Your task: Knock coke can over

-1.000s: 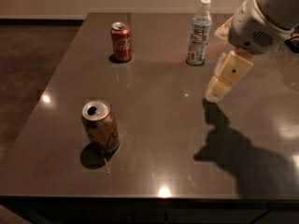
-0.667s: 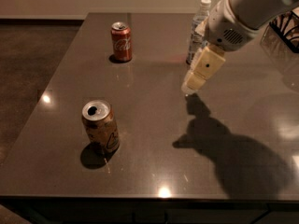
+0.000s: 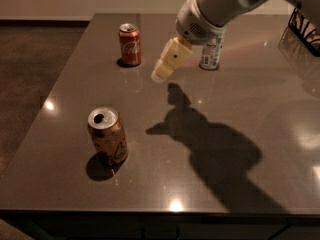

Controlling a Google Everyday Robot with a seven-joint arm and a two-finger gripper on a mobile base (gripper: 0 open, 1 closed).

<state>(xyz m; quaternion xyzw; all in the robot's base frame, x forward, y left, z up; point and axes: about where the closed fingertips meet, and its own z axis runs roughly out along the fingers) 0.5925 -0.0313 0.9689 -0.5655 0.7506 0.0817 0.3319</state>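
Dark, glossy brown tabletop, carrying every object shown. The white robot arm enters from the upper right and ends in the cream-coloured gripper, which hangs above the table, tip angled down and to the left. It holds nothing, and whether it is open or closed cannot be told from this view.

Right of and just behind the gripper stands a clear plastic bottle with a printed label, its upper part hidden by the arm. In front of the gripper and to its left, well apart, stands a gold-orange drinks can with an opened silver top. The small red coke can with white script and silver top stands upright near the gripper, to its left and slightly behind it.

Likely hazards:
- A low push may slide the coke can rather than tip it.
- A toppled can could roll toward the table's far edge.
- The arm's wrist could brush the bottle.

Compared with the earlier frame, the gripper has travelled left, from beside the bottle to the gap between bottle and coke can. Both cans are unmoved.
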